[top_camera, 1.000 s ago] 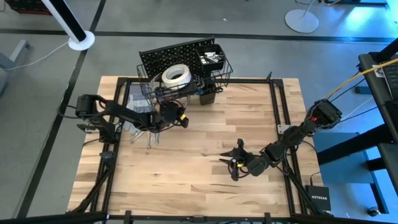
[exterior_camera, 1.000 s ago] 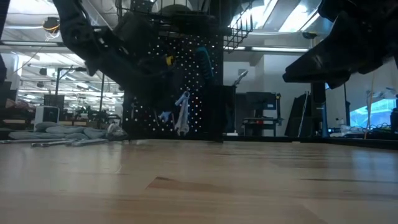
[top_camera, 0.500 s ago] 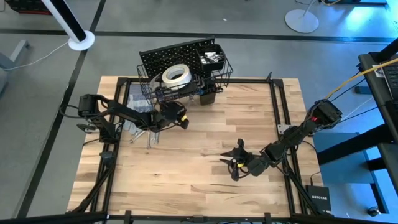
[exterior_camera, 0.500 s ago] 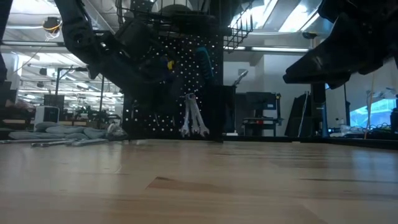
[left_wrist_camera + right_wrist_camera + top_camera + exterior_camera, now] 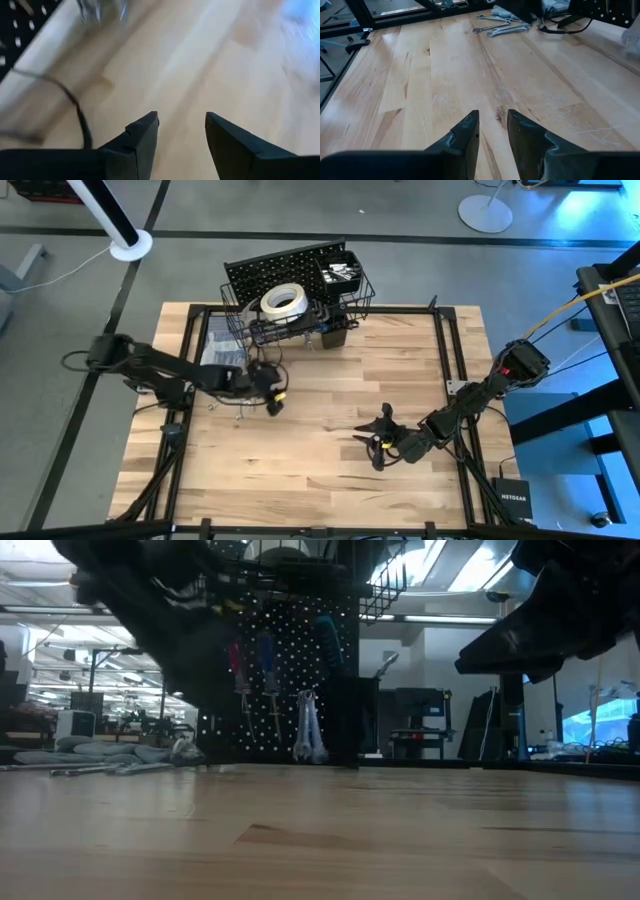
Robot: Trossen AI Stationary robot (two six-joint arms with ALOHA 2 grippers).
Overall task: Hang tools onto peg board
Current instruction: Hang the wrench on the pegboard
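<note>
left claw (image 5: 181, 131) open, empty | right claw (image 5: 493, 126) part-open, empty | pegboard (image 5: 285, 690): two screwdrivers (image 5: 252, 665) hanging

Pale matt wood table (image 5: 445, 75); shiny metal wrenches (image 5: 500, 29).

The wooden table (image 5: 330, 380) carries loose wrenches (image 5: 500, 29) and the peg board (image 5: 275, 272).

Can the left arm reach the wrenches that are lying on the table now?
Probably yes. The left end effector is open and empty, close to the loose wrenches on the table, with nothing between them.
</note>
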